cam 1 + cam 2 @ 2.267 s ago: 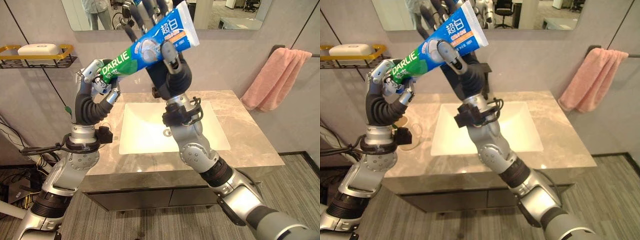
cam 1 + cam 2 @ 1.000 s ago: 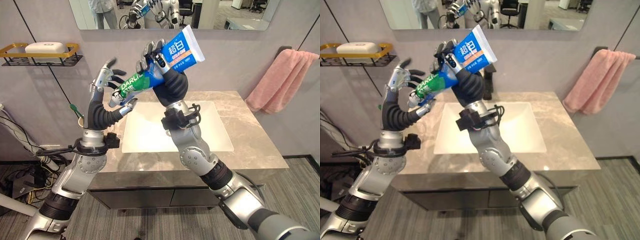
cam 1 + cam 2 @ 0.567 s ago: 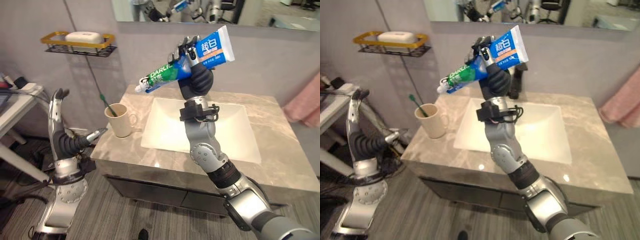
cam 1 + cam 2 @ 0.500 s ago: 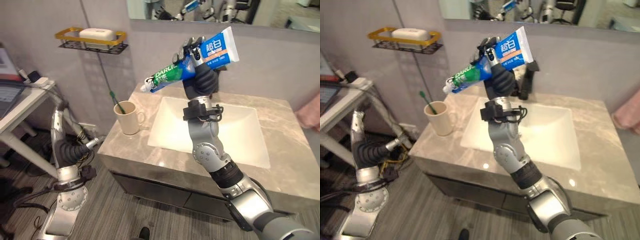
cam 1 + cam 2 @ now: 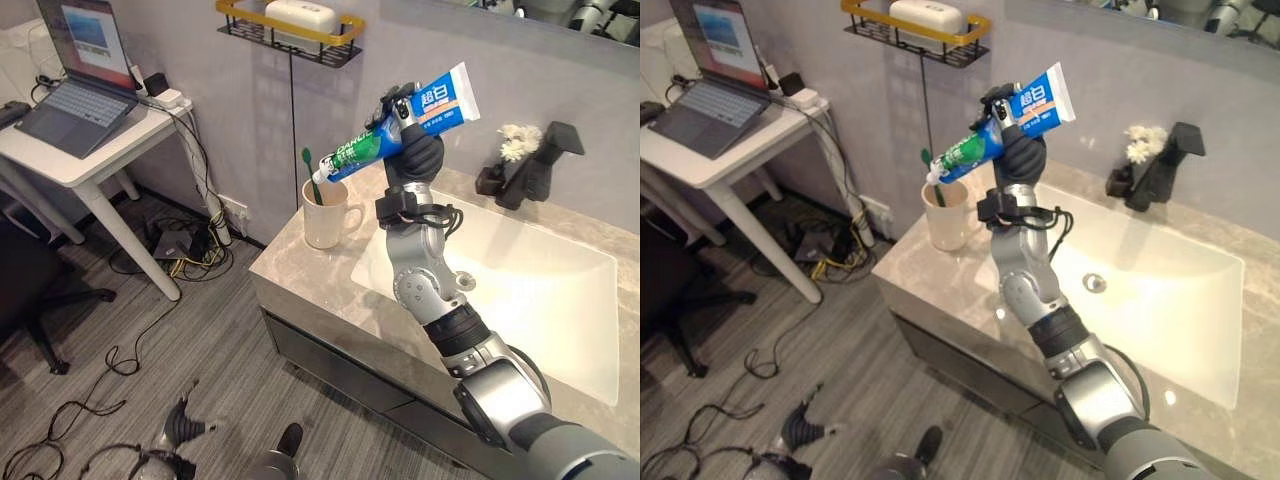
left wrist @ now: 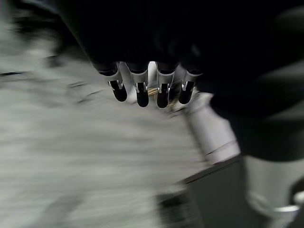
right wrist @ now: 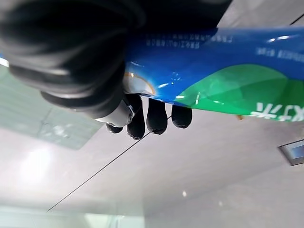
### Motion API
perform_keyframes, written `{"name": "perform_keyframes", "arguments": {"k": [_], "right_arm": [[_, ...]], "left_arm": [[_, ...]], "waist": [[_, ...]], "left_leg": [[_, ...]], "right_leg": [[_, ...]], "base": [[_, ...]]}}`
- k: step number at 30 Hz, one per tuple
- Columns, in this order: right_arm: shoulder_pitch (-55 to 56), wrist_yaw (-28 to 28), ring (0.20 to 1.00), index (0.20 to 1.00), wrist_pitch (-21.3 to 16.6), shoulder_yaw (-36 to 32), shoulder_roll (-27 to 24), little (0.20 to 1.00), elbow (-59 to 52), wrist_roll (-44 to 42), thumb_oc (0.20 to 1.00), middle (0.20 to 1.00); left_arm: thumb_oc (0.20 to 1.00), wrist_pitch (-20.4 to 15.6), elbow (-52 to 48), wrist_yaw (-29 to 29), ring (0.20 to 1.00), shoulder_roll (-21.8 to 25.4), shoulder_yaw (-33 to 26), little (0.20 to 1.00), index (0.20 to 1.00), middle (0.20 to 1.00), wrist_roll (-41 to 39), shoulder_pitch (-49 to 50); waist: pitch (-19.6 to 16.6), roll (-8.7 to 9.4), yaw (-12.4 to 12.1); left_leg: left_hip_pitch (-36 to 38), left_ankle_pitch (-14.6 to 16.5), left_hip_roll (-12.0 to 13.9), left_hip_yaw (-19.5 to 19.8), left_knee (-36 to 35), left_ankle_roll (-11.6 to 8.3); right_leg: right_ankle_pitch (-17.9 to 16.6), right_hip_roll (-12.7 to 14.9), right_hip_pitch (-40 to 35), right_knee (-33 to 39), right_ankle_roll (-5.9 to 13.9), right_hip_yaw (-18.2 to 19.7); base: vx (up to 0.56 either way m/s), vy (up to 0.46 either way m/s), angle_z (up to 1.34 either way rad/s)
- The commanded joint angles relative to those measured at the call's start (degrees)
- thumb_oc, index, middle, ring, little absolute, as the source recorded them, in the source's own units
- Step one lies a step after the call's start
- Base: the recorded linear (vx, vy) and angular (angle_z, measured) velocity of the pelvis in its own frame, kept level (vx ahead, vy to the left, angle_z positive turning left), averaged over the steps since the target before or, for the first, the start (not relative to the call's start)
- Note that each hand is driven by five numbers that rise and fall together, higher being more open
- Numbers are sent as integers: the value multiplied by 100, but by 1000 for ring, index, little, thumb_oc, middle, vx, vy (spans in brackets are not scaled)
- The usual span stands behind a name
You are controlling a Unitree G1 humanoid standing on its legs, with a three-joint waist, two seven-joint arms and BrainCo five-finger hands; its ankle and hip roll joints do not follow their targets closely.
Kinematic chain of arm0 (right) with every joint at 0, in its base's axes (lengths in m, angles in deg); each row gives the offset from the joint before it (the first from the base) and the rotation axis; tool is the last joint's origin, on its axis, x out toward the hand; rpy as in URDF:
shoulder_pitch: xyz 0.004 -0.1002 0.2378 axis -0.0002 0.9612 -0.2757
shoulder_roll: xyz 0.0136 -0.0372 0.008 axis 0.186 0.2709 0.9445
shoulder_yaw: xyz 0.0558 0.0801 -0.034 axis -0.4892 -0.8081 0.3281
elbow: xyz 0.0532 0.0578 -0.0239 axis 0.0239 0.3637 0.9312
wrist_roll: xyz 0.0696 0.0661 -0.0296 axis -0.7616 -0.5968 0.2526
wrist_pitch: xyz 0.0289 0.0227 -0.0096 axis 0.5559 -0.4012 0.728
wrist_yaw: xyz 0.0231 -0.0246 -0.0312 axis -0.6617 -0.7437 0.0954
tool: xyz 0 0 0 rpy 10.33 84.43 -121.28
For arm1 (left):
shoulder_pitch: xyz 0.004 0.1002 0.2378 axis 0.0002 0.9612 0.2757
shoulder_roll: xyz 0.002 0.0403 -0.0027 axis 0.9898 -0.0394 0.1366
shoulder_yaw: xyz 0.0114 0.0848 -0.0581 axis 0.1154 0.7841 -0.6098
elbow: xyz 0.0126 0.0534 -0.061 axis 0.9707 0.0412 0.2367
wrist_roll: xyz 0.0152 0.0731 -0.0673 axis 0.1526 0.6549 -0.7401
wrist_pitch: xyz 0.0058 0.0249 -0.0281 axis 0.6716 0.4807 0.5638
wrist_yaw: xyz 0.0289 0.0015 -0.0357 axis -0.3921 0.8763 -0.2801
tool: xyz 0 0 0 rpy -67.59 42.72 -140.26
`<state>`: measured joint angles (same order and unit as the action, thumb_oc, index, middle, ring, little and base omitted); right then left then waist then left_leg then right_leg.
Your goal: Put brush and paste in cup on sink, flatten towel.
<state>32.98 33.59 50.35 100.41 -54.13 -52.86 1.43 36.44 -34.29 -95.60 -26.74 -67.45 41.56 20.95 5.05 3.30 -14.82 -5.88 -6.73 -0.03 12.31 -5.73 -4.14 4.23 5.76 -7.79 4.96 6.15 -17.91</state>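
My left hand hangs low over the grey floor, well below and in front of the cream mug; its own wrist view shows the fingers hanging straight in a row, holding nothing.

Nearer the counter, my right hand is raised above the marble countertop, just to the sink side of the mug. Its fingers curl round the blue-and-green toothpaste tube, gripping it about its middle. The tube's long axis runs on a slant: the green cap end points down toward the mug's mouth and stops just above the rim, while the flat crimped tail points up and away from the mug, toward the mirror.

In the mug stands a green toothbrush, bristle end up, leaning against the rim, its head close beside the tube's cap end.

Beyond the mug, the white basin lies sunk in the countertop, with a black faucet at its back edge. On the wall above the mug hangs a gold-rimmed shelf bearing a white soap bar.
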Motion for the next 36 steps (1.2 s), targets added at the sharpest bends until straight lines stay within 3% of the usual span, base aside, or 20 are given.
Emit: {"name": "perform_keyframes", "arguments": {"k": [1,8,33,34,35,36], "right_arm": [[-623,181,200,200,-119,-166,-11,200,-5,-16,200,200],[-709,181,200,200,-49,-222,-174,200,339,-14,200,200],[-1114,141,200,200,297,353,-645,200,394,687,200,200],[-1139,161,887,887,322,401,-687,887,414,668,887,887],[-1141,162,887,887,322,402,-687,887,415,667,887,887],[-1145,166,1000,1000,338,433,-707,1000,416,671,1000,1000]], "left_arm": [[1000,-67,355,62,1000,73,339,1000,1000,1000,99,-136],[1000,-5,1353,69,1000,-346,332,1000,1000,1000,-28,-345],[1000,54,1985,-68,1000,-591,221,1000,1000,1000,-261,-668],[1000,58,2005,-82,1000,-598,209,1000,1000,1000,-269,-679],[1000,58,2006,-82,1000,-599,209,1000,1000,1000,-269,-680],[1000,62,2012,-87,1000,-604,201,1000,1000,1000,-282,-680]], "waist": [[-231,94,-58],[-183,109,-102],[-114,272,-23],[-110,286,-14],[-109,285,-14],[-107,293,-5]], "left_leg": [[20,224,458,-67,73,-113],[-72,202,442,-24,73,-121],[-105,254,422,-103,73,-91],[-108,255,421,-103,73,-93],[-108,255,421,-103,73,-93],[-106,257,423,-105,73,-93]], "right_leg": [[-540,584,-40,4,224,24],[-547,585,22,4,232,4],[-605,631,120,4,285,122],[-608,631,123,4,288,120],[-608,631,123,4,288,119],[-614,633,123,4,288,125]], "base": [[0,0,0],[0,0,0],[0,0,0],[0,0,0],[0,0,0],[0,0,0]]}}
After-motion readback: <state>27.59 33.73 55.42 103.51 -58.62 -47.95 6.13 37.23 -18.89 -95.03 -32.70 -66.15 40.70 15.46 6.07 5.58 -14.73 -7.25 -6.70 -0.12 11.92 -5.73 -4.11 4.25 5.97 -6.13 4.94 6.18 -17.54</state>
